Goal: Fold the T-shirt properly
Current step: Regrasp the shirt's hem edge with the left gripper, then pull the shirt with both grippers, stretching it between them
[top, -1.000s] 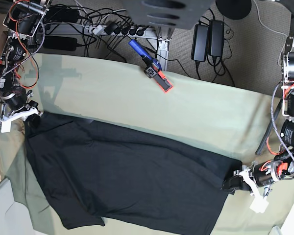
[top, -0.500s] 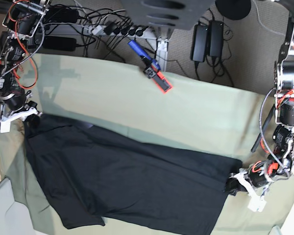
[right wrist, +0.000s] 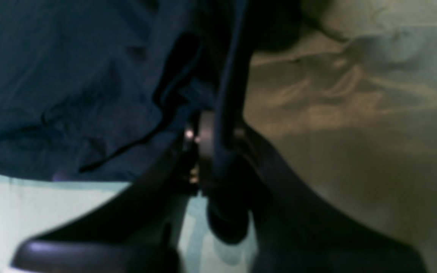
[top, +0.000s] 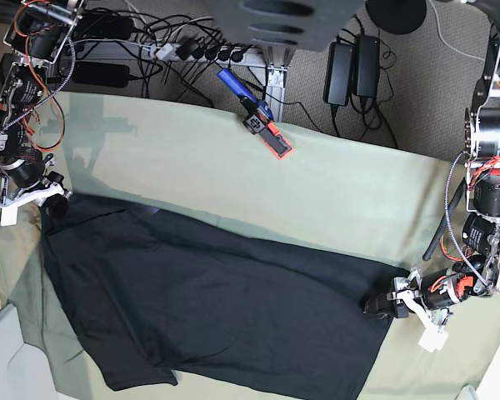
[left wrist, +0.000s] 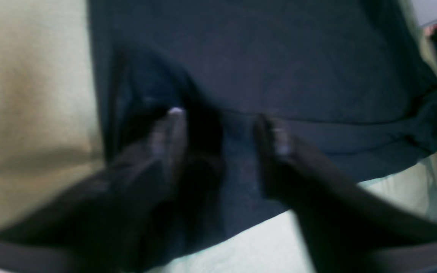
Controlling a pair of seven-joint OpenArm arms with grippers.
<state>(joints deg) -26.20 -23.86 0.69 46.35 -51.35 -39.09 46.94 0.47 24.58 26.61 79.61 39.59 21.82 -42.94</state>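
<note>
Lying across the near part of the pale table [top: 258,158], the black cotton T-shirt [top: 225,292] shows us its plain dark fabric. Its long axis runs from the left side of the scene to the right, slanting so that the right end sits nearer than the left. One long edge faces the far side of the table; below it, a flap of cloth reaches toward the near left, and the right part runs on past the near border of our view. We cannot tell which end is the collar.

Our left gripper [top: 392,304], black with white parts, is at the right end of the shirt. Its fingers stand wide apart above the dark cloth, and we see nothing gripped between them. Our right gripper [top: 56,202], also black and white, is at the far left corner, its fingers nearly together, pinching a gathered fold of the shirt that hangs between and beyond the tips.

Under the shirt's left side we see a pale green cloth [top: 42,321], wrinkled near the left border. Beyond the shirt, near the table's far edge, lies a blue, black and red tool [top: 257,115], its red end pointing toward us and to the right. We make out no container.
</note>
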